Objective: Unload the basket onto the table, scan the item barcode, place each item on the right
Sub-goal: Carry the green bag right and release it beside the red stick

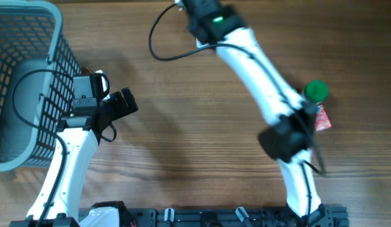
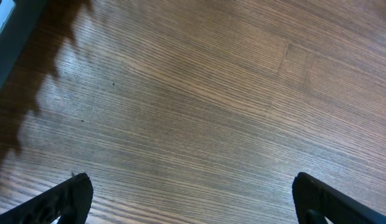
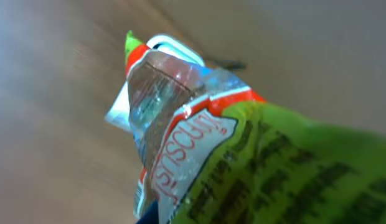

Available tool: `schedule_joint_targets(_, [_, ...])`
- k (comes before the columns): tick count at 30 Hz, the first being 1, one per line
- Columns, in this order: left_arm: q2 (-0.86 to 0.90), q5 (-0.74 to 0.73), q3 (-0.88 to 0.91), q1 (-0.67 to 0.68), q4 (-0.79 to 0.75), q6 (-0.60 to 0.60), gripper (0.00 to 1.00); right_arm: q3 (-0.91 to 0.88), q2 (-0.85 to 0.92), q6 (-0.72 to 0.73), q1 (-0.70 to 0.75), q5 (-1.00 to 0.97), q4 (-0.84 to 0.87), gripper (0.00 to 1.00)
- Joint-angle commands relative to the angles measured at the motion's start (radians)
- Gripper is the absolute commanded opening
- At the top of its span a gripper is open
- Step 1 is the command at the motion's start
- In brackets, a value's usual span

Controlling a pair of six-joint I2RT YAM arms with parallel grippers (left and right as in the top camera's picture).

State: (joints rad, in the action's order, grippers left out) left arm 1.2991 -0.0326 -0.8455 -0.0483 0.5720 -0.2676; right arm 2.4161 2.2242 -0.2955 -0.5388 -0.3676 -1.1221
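One gripper does the work: the right gripper clamps the green-and-red packet, held just ahead of its jaws, probably so the barcode can be turned outward, while the left gripper hangs wide open, empty.

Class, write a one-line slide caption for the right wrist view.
Crinkled green-and-red snack packet fills the frame against a blurred background.

Tabletop: brown wood-grain planks, filling my overhead view edge to edge. Grey mesh basket at far-left edge. Light soft; I see a dim shadow on wood beside basket.
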Motion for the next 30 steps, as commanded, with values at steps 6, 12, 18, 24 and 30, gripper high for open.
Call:
schedule_joint_targets(6, [0.005,-0.011,0.002,-0.004,-0.004,-0.004,1.0,-0.064,-0.055,0.086,0.194,0.583,-0.393,0.04])
schedule_joint_targets(12, [0.005,-0.011,0.002,-0.004,-0.004,-0.004,1.0,-0.404,-0.055,0.086,0.225,0.576,-0.357,0.04])
schedule_joint_targets(18, [0.005,-0.011,0.002,-0.004,-0.004,-0.004,1.0,-0.725,-0.055,0.103,0.225,0.57,-0.232,0.05])
schedule_joint_targets(24, [0.005,-0.011,0.002,-0.004,-0.004,-0.004,1.0,-0.853,-0.055,0.208,0.225,0.363,-0.17,0.29])
schedule_joint_targets(30, [0.005,-0.011,0.002,-0.004,-0.004,-0.004,1.0,-0.848,-0.099,0.22,0.225,0.315,-0.171,0.72])
